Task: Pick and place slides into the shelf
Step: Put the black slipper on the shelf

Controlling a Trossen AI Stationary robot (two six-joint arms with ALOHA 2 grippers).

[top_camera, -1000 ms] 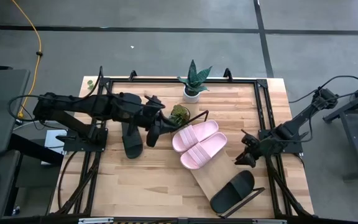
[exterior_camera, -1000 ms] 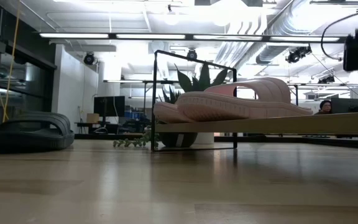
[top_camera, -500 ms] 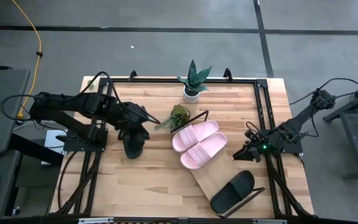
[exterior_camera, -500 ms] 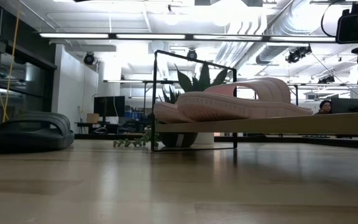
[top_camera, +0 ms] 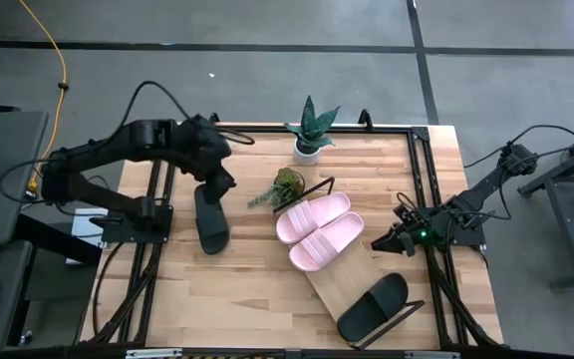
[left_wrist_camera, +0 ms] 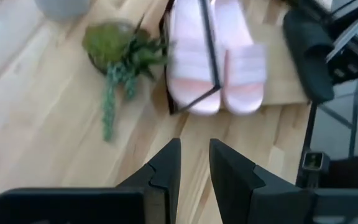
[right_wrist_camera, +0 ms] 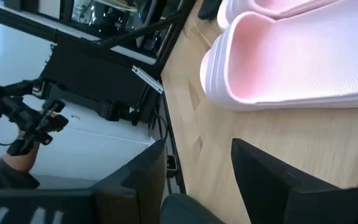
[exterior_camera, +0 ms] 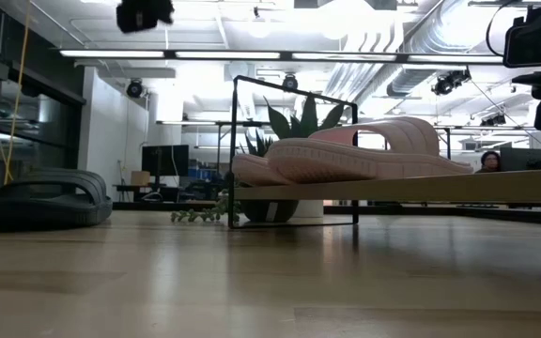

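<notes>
The shelf (top_camera: pixel 332 289) lies slantwise on the table's right half. Two pink slides (top_camera: pixel 317 229) rest side by side, soles down, on its far end, and a black slide (top_camera: pixel 374 304) on its near end. Another black slide (top_camera: pixel 212 221) lies sole down on the table at the left. My left gripper (top_camera: pixel 224 184) hovers over that slide's far end, pointing down toward the right, its fingers (left_wrist_camera: pixel 166 168) narrowly open with nothing between them. My right gripper (top_camera: pixel 387 241) stands open, right of the pink slides (right_wrist_camera: pixel 291 68), clear of them.
A small trailing plant (top_camera: pixel 285 185) sits just left of the shelf's far wire end, and a spiky potted plant (top_camera: pixel 310 135) at the far edge. Black frame rails run along the table's left and right sides. A person's hand (right_wrist_camera: pixel 20 118) shows beyond the table.
My left gripper has drawn back from beside the pink slides toward the table's left and far edges, now over the black slide's far end, and has tipped further down. My right gripper has risen a little and tipped up, then kept still.
</notes>
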